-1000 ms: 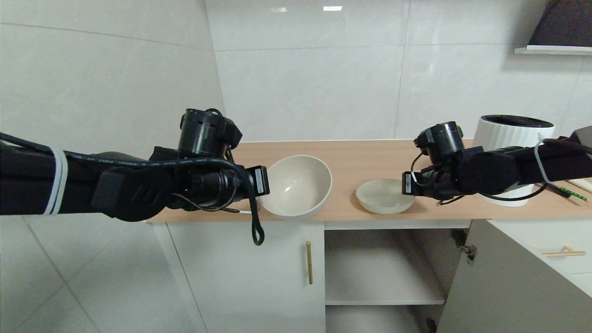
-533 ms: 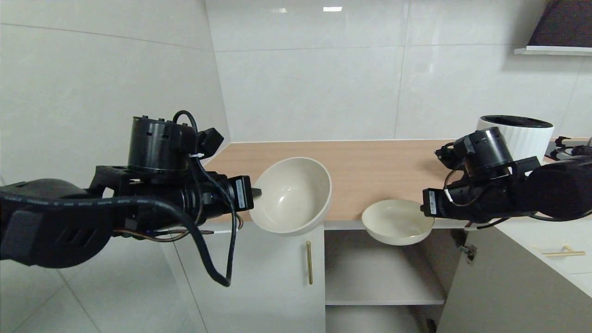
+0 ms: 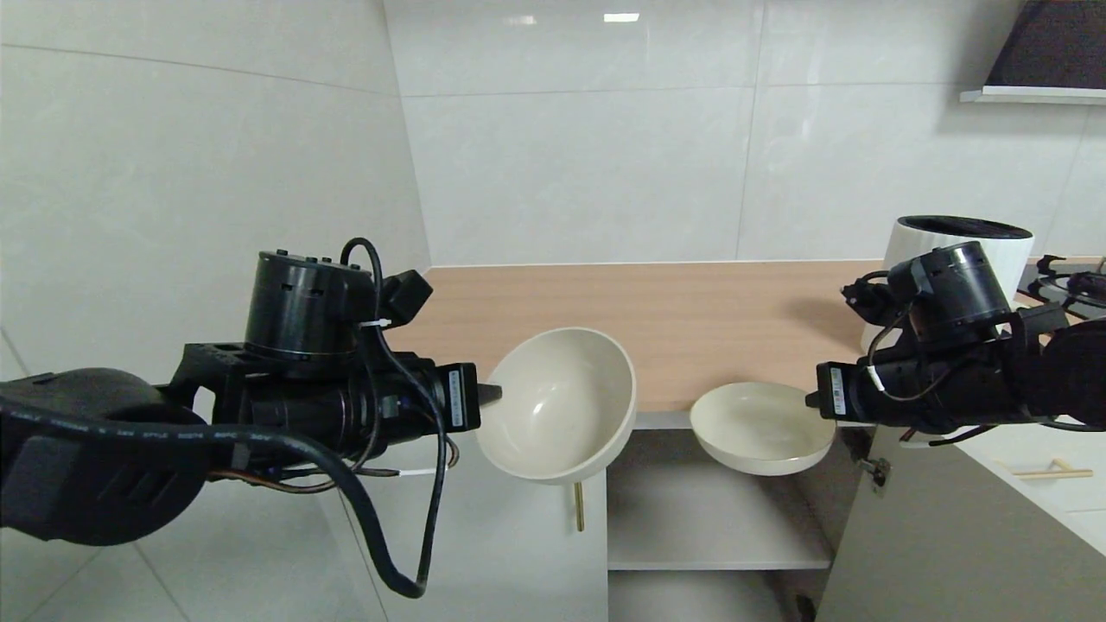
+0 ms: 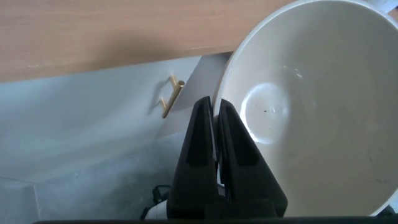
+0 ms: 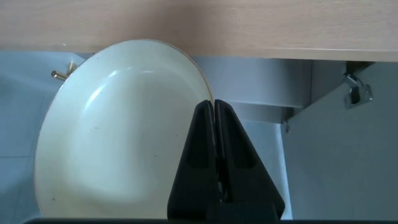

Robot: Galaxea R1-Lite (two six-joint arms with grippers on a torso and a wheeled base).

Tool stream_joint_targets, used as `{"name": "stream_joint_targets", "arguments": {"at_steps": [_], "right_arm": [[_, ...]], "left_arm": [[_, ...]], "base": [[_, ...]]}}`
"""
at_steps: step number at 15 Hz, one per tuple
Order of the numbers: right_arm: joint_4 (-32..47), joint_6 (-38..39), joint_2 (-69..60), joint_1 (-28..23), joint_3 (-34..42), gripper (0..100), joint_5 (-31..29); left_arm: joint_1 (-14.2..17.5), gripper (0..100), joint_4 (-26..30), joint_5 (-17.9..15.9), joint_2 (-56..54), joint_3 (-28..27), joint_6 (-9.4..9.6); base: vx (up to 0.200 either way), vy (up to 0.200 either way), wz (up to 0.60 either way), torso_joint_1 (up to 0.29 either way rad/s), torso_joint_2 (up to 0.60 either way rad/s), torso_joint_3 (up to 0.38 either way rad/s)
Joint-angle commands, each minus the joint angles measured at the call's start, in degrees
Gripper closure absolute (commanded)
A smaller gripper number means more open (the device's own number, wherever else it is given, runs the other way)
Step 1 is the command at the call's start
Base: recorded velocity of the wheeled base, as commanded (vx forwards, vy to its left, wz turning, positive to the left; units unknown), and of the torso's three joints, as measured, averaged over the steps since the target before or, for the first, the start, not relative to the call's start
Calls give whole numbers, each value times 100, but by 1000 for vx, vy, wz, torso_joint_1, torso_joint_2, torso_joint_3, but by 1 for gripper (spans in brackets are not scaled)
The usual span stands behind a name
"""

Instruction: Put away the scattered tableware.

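My left gripper (image 3: 492, 395) is shut on the rim of a deep cream bowl (image 3: 562, 406), held in the air in front of the wooden counter's (image 3: 674, 311) front edge. The left wrist view has that gripper (image 4: 216, 112) pinching the deep bowl's (image 4: 311, 106) rim between its fingers. To the right, my right gripper (image 3: 812, 399) is shut on the rim of a shallow cream bowl (image 3: 756, 428), held above the open cabinet (image 3: 708, 510). In the right wrist view the gripper (image 5: 213, 107) clamps the shallow bowl's (image 5: 118, 124) edge.
The cabinet's right door (image 3: 933, 527) stands open, showing a white shelf (image 3: 717, 536); the left door with a gold handle (image 3: 578, 517) is closed. A white ribbed pot (image 3: 959, 238) stands at the counter's right end. White tiled walls rise behind and on the left.
Both arms have drawn back from the counter, lifting the two bowls off it and carrying them to just in front of its edge.
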Motion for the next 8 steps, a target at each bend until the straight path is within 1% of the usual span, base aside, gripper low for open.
{"name": "stream_joint_targets", "arguments": {"at_steps": [1,8], "right_arm": [[2,-60,56,-1,9,100,-6],[-7,-104,223,-1,0,100,-42]], "left_arm": [[-21,100,-1,3,74,7,6],[-47,100,-19,11,74,7,15]], "base": [[-200,0,0,2,2,2],[0,0,0,0,0,0]]}}
